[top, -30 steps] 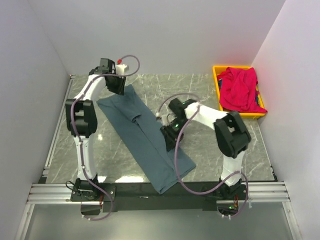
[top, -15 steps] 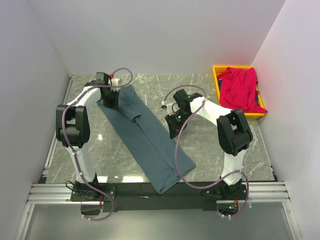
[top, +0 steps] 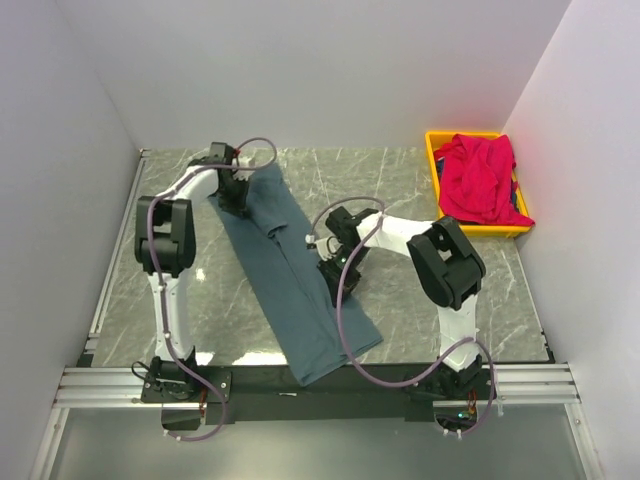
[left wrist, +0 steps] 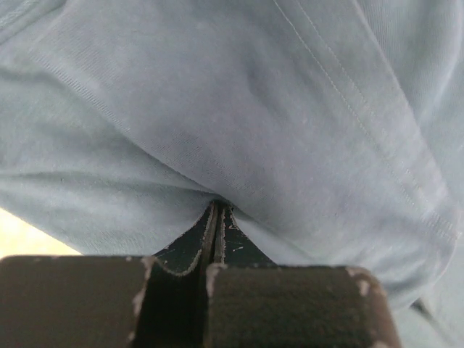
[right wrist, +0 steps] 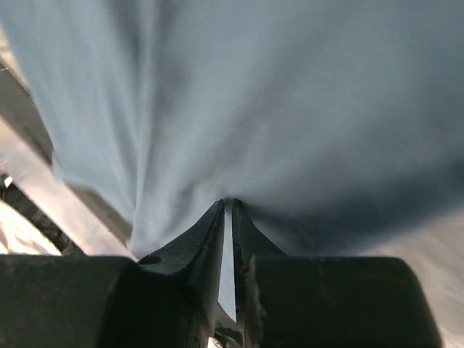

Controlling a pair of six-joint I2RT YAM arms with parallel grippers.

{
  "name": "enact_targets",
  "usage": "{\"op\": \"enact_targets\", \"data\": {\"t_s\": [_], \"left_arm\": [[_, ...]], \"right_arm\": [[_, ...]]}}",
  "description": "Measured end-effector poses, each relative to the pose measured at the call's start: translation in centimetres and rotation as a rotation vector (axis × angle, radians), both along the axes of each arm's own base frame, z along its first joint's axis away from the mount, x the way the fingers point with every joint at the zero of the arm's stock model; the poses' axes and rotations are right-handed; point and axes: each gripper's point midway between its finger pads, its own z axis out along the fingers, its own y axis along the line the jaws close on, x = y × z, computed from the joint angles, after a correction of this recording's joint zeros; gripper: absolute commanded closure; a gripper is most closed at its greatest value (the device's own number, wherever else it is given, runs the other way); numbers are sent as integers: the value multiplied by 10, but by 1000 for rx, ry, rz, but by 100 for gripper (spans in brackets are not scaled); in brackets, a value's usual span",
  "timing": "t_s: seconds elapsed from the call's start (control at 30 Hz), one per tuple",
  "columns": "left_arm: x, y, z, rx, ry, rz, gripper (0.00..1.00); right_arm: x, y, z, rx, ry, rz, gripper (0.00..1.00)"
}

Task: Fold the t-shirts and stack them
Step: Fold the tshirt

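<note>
Blue-grey t-shirt (top: 295, 275) lay flat on the marble surface (top: 420, 300), well apart from the yellow bin (top: 436, 160), off to the bin's left. It formed one long narrow strip on a diagonal. Its far end was about level with the bin and far to the bin's left. Its near end ran much closer to the arm bases than the bin sits and lapped over the surface's front edge.

Red t-shirt (top: 480, 180) sat crumpled inside the bin, heaped above the rim, with some cloth draped over the bin's near right edge.

Left fingers (left wrist: 190, 243) were pressed together with blue-grey cloth pinched at the tips — at the strip's end farthest left of the bin. Seams and a hem showed above them in the left wrist view.

Right fingers (right wrist: 194, 243) were nearly together, a thin slit between them, clamped on a bunched edge of the same shirt — mid-strip, on the side facing the bin. The cloth fanned out from the tips, and the picture was blurred.

We saw both arms low over the blue-grey shirt, neither one near the bin.
</note>
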Motion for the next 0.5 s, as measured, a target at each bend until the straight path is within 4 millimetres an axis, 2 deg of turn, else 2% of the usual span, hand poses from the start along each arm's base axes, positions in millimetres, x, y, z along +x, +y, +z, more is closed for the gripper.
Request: {"op": "enact_targets", "data": {"t_s": [0.13,0.27,0.37,0.4,0.5], "left_arm": [[34,-27,1,7,-58,-50,100],[68,-74,6,-8,-142,-130,99],[80,-108,13,-23,-196,-182,91],[79,-116,15,-29,-206,-195,84],[81,-130,29,-61,-244,-214,75]], "right_arm": [[-17,16,4,51,39,34,80],[-35,29,23,144,97,56,75],[-33,36,53,233,69,54,73],[-29,37,64,262,52,48,72],[-5,40,107,373,-27,1,69]]}}
